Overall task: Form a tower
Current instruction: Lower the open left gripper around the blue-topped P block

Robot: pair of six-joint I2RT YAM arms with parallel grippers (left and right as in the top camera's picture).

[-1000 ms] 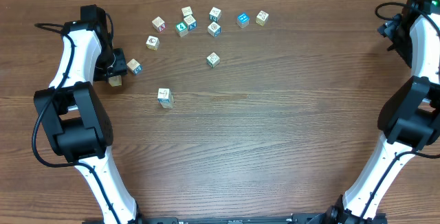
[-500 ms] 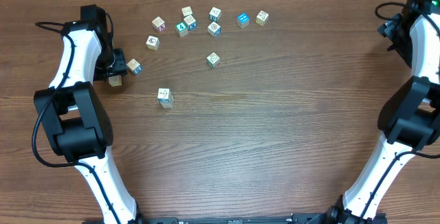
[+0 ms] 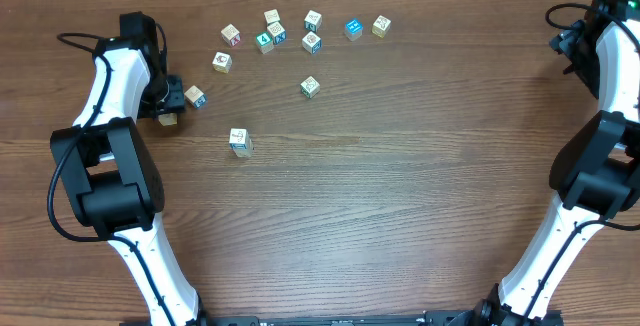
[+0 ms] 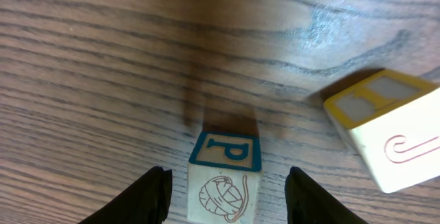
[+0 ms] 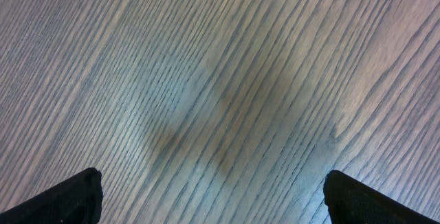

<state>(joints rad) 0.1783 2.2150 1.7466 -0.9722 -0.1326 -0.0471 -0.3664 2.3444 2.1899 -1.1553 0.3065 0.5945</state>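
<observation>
The tower, a one-cube-wide stack of pale wooden cubes, cream on top, stands alone left of the overhead frame's centre. Up-left of it the left gripper is released, fingers flanking but not touching a pale wooden cube with a blue P. At the upper right, the right gripper gapes over the brown wooden table.

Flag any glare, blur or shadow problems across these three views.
Overhead: even light, sharp, though the cubes are tiny. Left wrist: P cube crisp with a shadow behind it, yellow-edged cube soft, glare on the table upper right. Right wrist: bare wood, pale sheen mid-frame.
</observation>
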